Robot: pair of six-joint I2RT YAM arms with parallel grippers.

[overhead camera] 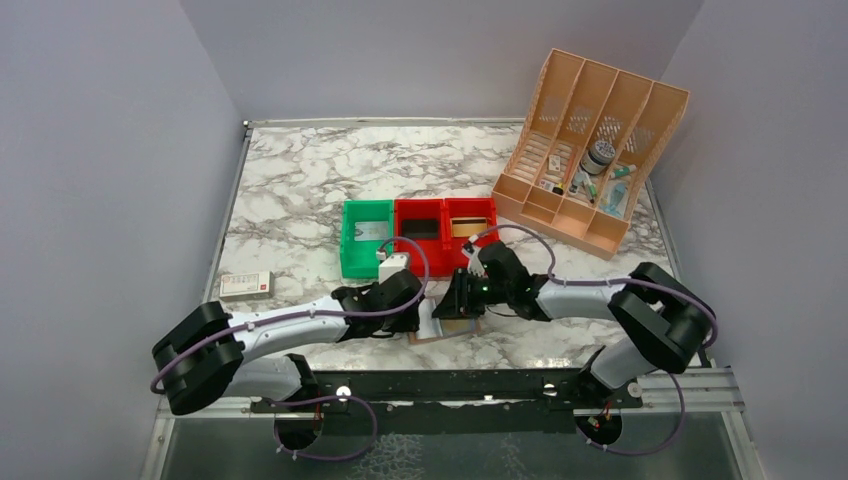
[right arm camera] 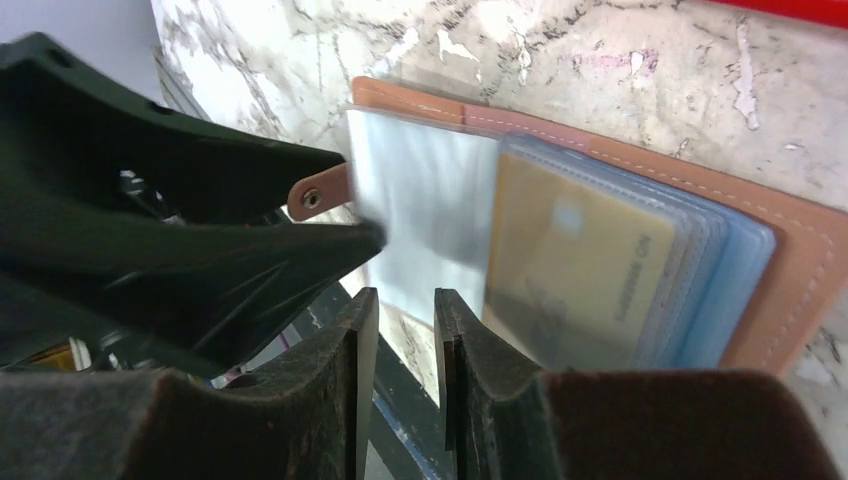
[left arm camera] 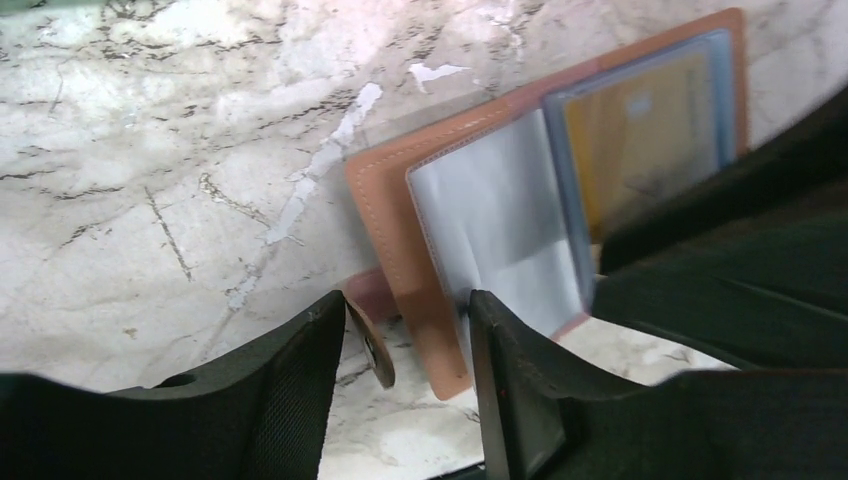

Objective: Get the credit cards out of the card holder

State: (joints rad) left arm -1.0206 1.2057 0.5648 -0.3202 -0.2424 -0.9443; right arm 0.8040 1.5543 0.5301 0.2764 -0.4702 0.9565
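Card holder (left arm camera: 385,215) lay open on marble table (overhead camera: 300,180), near front edge, between both grippers. Yellow-gold card (right arm camera: 570,260) sat inside blue clear pockets. Left gripper (left arm camera: 408,305): jaws partly open, straddling cover edge beside snap tab (left arm camera: 370,330); hold not confirmable. Right gripper (right arm camera: 405,297): fingers nearly together, narrow gap, at clear panel's near edge, nothing seen clamped.
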